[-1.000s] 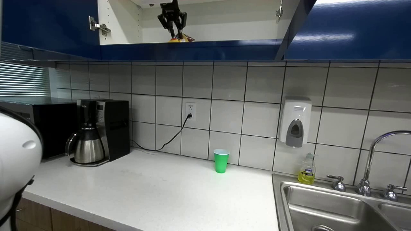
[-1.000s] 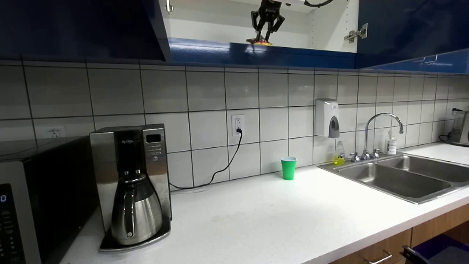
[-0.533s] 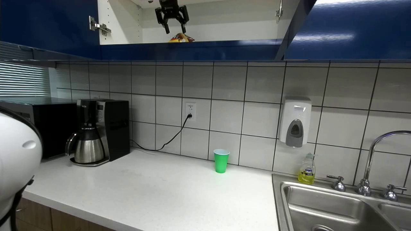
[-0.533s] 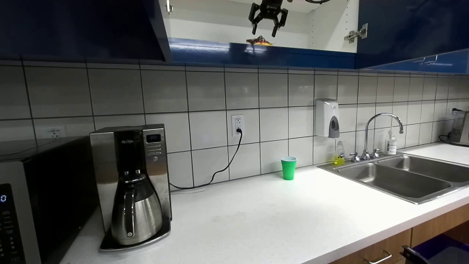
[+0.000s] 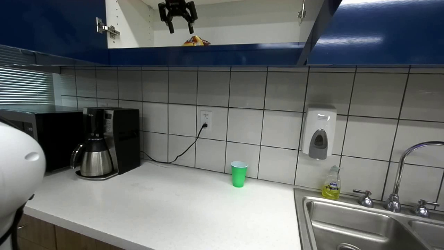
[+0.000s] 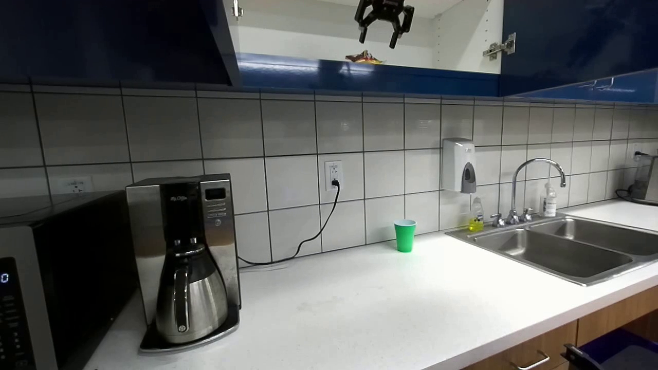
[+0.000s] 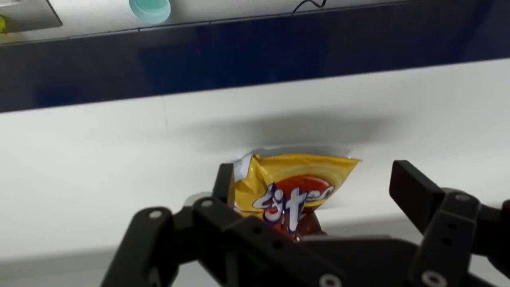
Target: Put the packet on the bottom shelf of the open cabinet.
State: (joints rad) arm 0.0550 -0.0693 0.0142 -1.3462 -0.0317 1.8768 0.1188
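Observation:
The yellow-orange, red and brown packet (image 7: 295, 171) rests on the white bottom shelf (image 7: 99, 167) of the open cabinet (image 5: 208, 55). In both exterior views the packet (image 5: 196, 41) shows only its top above the blue trim, the rest hidden behind it. My gripper (image 5: 181, 32) hangs above the packet and off to one side, apart from it. Its jaws stand wide, nothing between them. In the wrist view, one finger (image 7: 225, 179) overlaps the packet's edge from the camera's angle, while the other finger (image 7: 416, 191) has white shelf behind it.
Swung-out blue doors (image 5: 52, 31) flank the cabinet opening, and a blue trim (image 6: 411, 77) edges its front. Below, the counter (image 5: 166, 208) carries a green cup (image 5: 239, 175), a coffee maker (image 6: 185, 257) and a microwave (image 6: 67, 267). A soap dispenser (image 5: 319, 132) hangs on the wall.
The fingers, close together at the packet a second ago, have spread apart and let go. My gripper has risen and shifted sideways from the packet, which stays in place on the shelf.

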